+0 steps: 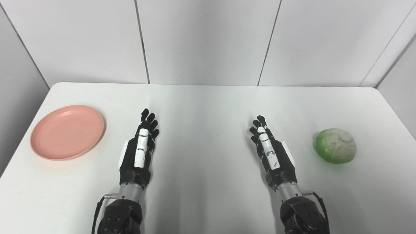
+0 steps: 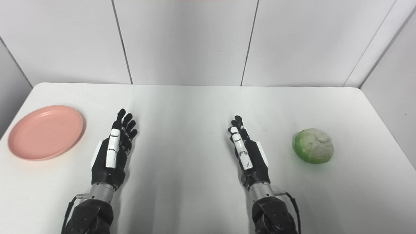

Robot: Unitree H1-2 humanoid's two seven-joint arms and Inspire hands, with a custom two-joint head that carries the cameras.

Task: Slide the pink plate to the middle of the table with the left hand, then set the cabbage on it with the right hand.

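A pink plate [image 1: 67,131] lies empty at the left edge of the white table [image 1: 208,107]. A green and pale cabbage [image 1: 335,145] sits at the right side of the table. My left hand [image 1: 139,150] rests edge-up near the front, to the right of the plate and apart from it, fingers straight and open, holding nothing. My right hand [image 1: 270,153] rests the same way, to the left of the cabbage and apart from it, open and empty. In the right eye view the plate [image 2: 45,131] and the cabbage [image 2: 313,145] show the same.
White wall panels [image 1: 208,39] stand right behind the table's far edge. The table's left edge runs close beside the plate, and its right edge lies a little beyond the cabbage.
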